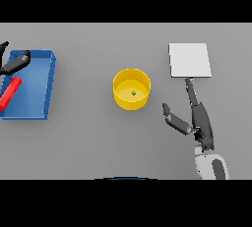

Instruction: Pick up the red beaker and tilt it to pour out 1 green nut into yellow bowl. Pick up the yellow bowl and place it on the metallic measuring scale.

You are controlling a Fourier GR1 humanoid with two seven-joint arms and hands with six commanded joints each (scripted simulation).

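At left edge, half-cropped left hand [14,64] spread over red beaker [10,94]; right hand [194,118] spread.

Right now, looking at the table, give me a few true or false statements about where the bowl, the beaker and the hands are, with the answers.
1. The yellow bowl stands on the metallic scale. False: it sits on the bare table, left of the scale.
2. A green nut lies inside the bowl. True.
3. The red beaker lies in the blue tray. True.
4. The right hand is curled round the bowl. False: its fingers are straight, apart from the bowl, reaching toward the scale.
5. The left hand is over the tray's far end. True.
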